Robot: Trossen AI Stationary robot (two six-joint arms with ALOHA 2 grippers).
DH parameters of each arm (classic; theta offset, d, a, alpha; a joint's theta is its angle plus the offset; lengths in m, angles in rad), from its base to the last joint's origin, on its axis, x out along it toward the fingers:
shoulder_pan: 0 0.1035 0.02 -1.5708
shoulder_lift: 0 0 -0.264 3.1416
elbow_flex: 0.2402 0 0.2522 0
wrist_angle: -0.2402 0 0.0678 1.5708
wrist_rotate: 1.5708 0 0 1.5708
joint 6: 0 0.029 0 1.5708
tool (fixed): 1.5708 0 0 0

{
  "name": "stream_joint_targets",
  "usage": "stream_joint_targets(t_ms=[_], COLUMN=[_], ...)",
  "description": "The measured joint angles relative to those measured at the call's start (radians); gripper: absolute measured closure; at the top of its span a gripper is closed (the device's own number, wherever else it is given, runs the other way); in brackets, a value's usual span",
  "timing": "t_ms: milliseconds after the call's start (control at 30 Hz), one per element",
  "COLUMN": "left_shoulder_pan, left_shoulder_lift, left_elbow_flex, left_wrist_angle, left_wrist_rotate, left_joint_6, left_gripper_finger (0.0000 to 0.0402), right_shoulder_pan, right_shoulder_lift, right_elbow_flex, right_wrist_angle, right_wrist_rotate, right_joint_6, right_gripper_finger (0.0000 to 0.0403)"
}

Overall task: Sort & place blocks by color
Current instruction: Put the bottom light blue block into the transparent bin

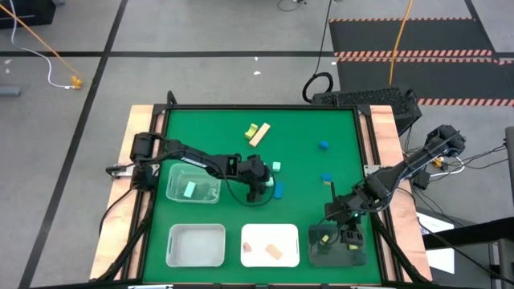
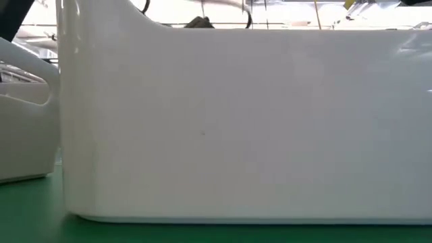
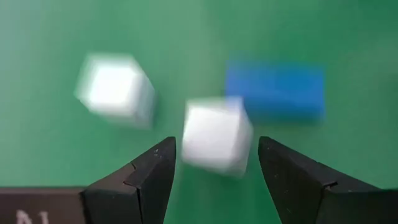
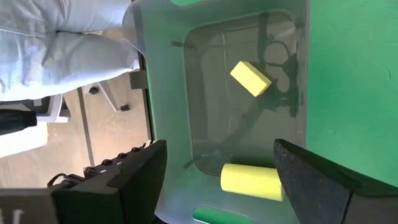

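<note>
Green felt covers the table (image 1: pixel 305 172), and from above we see our left gripper (image 1: pixel 255 191) hovering just right of the clear tray (image 1: pixel 171 193), which already holds one mint block (image 1: pixel 189 189). More mint sits just beyond the gripper, a blue bar (image 1: pixel 278 190) just beside it. Our right gripper (image 1: pixel 347 238) hangs over the dark tray (image 1: pixel 316 255), far right of the clear tray; blocks still lie well apart up-table.

At table height, a white tray wall (image 2: pixel 243 121) blocks everything.

Through the left wrist, our fingers (image 3: pixel 152 180) stand spread around a pale cube (image 3: pixel 214 134); we should centre, close squarely, and avoid nudging the blue bar (image 3: pixel 277 90) nearby.

Through the right wrist, fingers (image 4: pixel 124 180) are released above two yellow-green blocks (image 4: pixel 250 78); beyond the table edge a person's trouser leg (image 4: pixel 62 37) shows.
</note>
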Motion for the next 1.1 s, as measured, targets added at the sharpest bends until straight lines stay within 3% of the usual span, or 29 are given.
stream_joint_targets(t_ms=[133,567,733,833,1000,1100], left_shoulder_pan=[-0.002,0.000,0.000,-0.002,-0.005,-0.005], left_shoulder_lift=[0.014,0.027,0.027,0.027,0.027,0.023], left_elbow_flex=[0.000,0.001,0.001,0.000,0.000,0.000], left_wrist_angle=[0.001,0.114,0.083,0.043,0.014,0.031], left_wrist_rotate=[0.044,0.047,0.047,0.048,0.051,0.051], left_joint_6=[0.036,0.021,0.026,0.040,0.020,-0.043], left_gripper_finger=[0.0172,0.0172,0.0174,0.0195,0.0278,0.0279], right_shoulder_pan=[0.000,0.000,0.000,0.000,0.000,0.000], right_shoulder_lift=[0.000,0.000,0.000,0.000,0.000,0.000], right_elbow_flex=[0.000,0.000,0.000,0.000,0.000,0.000], right_wrist_angle=[-0.004,-0.003,-0.003,-0.003,-0.001,0.008], right_wrist_rotate=[0.000,0.052,0.052,0.052,0.052,0.052], right_joint_6=[-0.007,-0.007,-0.002,-0.006,-0.002,0.000], right_gripper_finger=[0.0117,0.0117,0.0117,0.0117,0.0117,0.0117])
